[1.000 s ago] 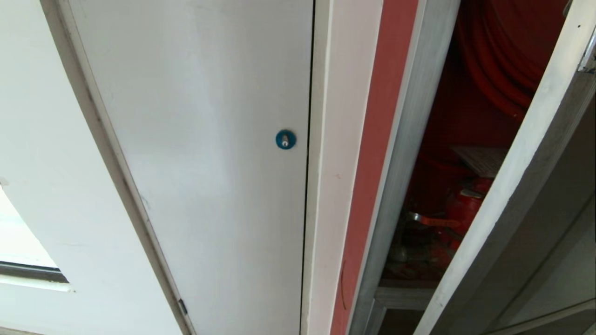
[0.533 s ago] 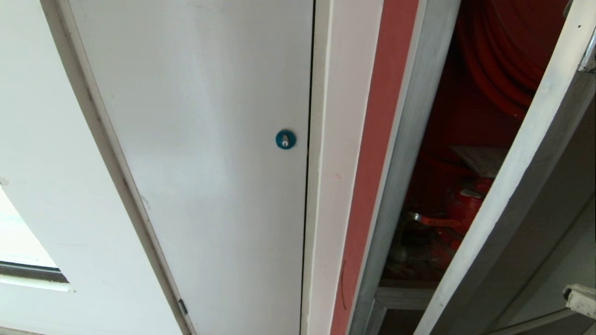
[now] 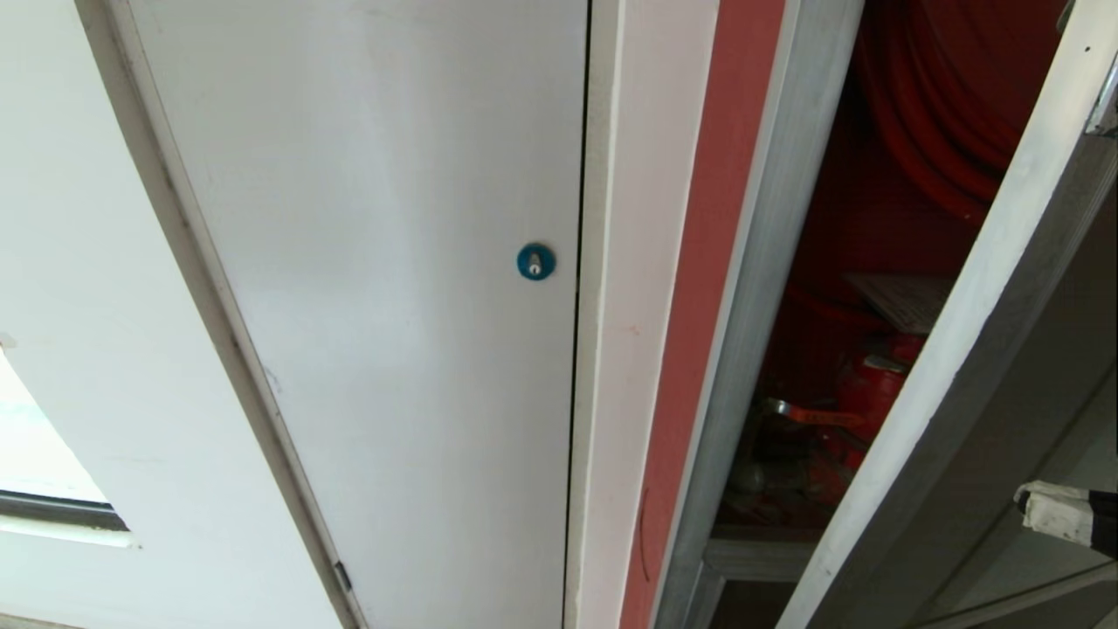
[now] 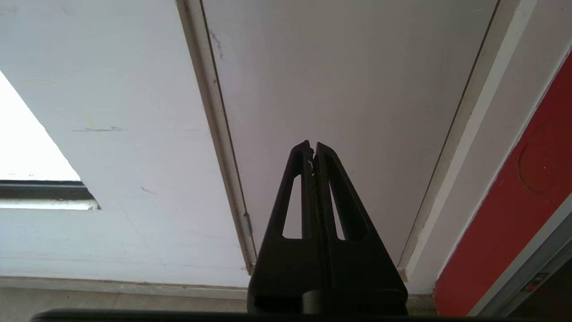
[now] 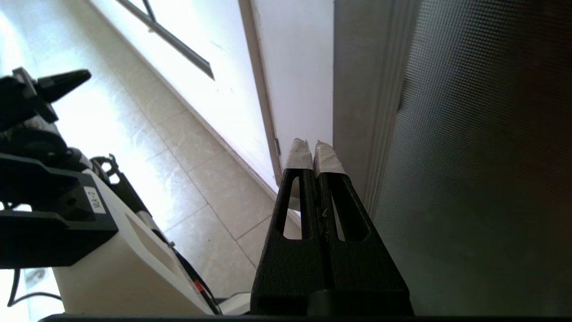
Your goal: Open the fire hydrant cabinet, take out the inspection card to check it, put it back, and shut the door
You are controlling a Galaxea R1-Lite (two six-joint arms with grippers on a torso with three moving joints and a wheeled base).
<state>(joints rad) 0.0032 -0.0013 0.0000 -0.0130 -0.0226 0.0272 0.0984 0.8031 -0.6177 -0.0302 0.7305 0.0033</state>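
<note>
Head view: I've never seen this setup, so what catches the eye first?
The red inside of the fire hydrant cabinet glows on the right behind its half-open door, with the inspection card lying inside. A blue lock dots the white panel at centre, and the right hand, shut, shows at the lower right edge.

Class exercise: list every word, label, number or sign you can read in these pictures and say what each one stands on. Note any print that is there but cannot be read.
"MA-2", roughly: small white label on the robot's black arm part, turned sideways, reading uncertain.
Fine rows of print: thin white rectangular inspection card inside the silver-framed red fire hydrant cabinet, too small to read.
Round blue lock on the plain white panel: a keyhole only, no text.
Nothing else carries readable text.
</note>
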